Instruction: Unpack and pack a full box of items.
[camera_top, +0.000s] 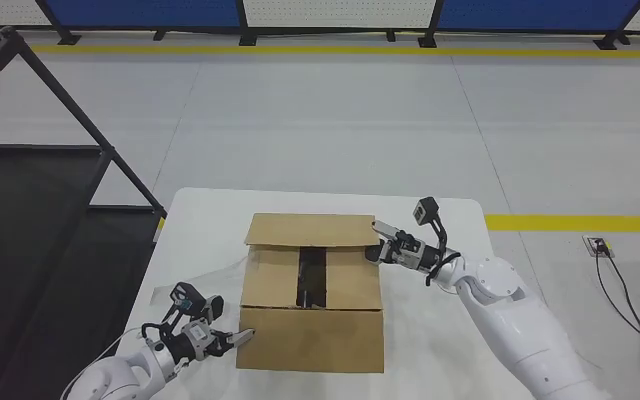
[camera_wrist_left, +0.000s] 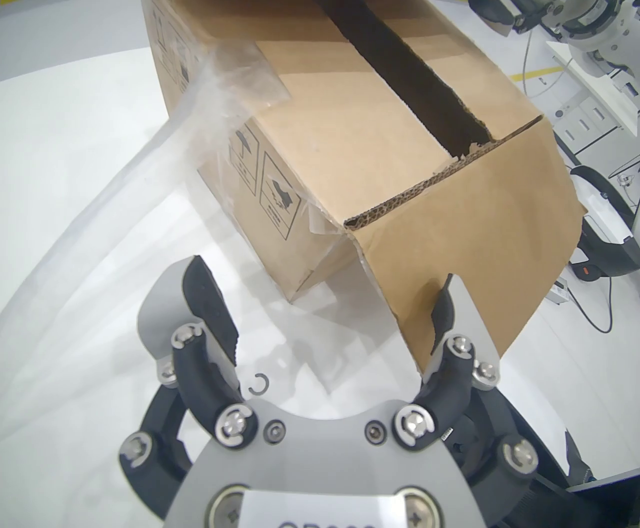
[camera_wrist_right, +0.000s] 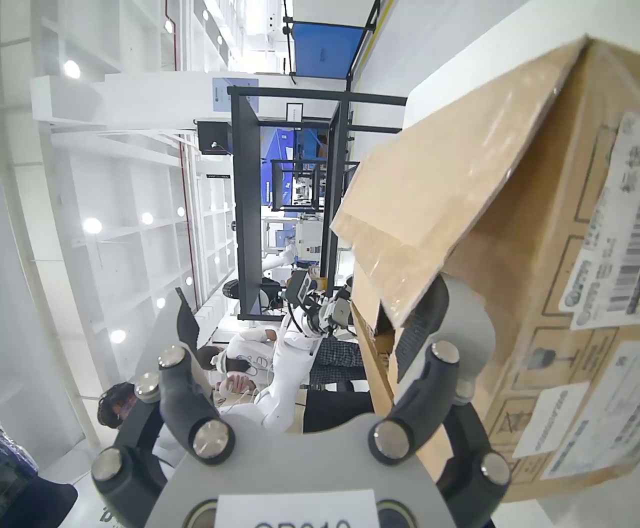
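White table (camera_top: 200, 235) | one cardboard box (camera_top: 320, 335) | left claw (camera_top: 244, 337), right claw (camera_top: 374, 249): both spread wide

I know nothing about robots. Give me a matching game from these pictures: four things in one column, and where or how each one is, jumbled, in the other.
1. brown cardboard box
2. left gripper
3. right gripper
4. clear plastic tape strip

A. open, at the box's far flap corner
B. trails from the box side over the white table
C. open, at the hanging near flap's corner
D. stands on the table, top flaps parted

Pairs: 1-D, 2-C, 3-A, 4-B.
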